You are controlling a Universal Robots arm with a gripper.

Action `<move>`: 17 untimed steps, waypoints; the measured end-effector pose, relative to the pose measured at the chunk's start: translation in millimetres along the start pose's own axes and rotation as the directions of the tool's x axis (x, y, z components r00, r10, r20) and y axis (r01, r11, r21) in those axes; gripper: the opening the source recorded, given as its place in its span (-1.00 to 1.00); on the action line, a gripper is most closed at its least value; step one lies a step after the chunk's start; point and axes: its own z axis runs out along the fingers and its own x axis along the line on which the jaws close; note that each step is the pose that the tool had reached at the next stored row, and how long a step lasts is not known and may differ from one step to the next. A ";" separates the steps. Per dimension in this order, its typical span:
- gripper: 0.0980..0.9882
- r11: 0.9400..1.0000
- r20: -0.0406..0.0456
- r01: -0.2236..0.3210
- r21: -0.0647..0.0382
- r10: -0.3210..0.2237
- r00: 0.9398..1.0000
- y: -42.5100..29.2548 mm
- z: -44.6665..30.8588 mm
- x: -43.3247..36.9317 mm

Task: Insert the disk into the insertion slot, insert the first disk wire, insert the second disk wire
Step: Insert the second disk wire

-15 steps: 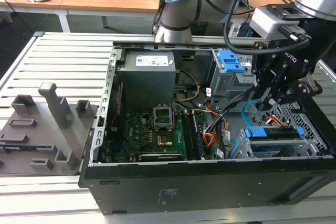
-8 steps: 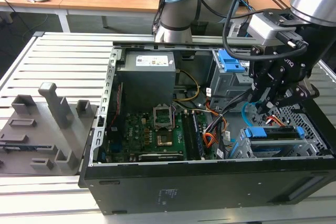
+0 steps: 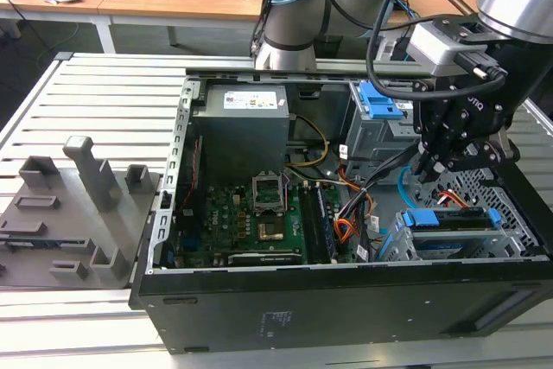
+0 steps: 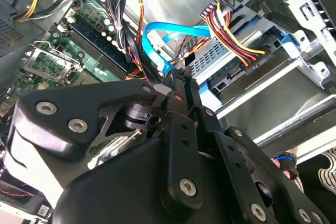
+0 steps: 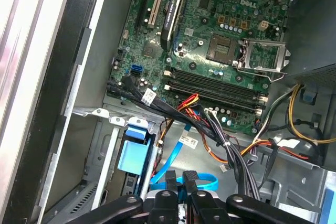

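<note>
The disk lies in its blue-railed carrier inside the insertion slot, a low perforated grey cage at the case's exterior-view right. The first disk wire ends in a black plug seated on the disk's end; its red-orange lead also runs there. My gripper hangs just above the slot, shut on the second disk wire. That light blue cable loops down from between my gripper's tips. In the first wrist view the cable passes under my gripper.
A taller grey cage with a blue latch stands behind the gripper. The power supply and motherboard take up the case's left part. A black cable bundle crosses beside the slot. Grey fixture blocks sit outside the case.
</note>
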 end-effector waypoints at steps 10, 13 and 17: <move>-0.85 1.000 0.000 0.000 0.000 0.000 1.000 7.7 1.0 29.0; -0.85 1.000 0.000 0.000 0.000 0.000 1.000 10.5 1.4 39.8; -0.85 1.000 0.001 -0.002 0.000 0.002 1.000 10.4 3.0 45.0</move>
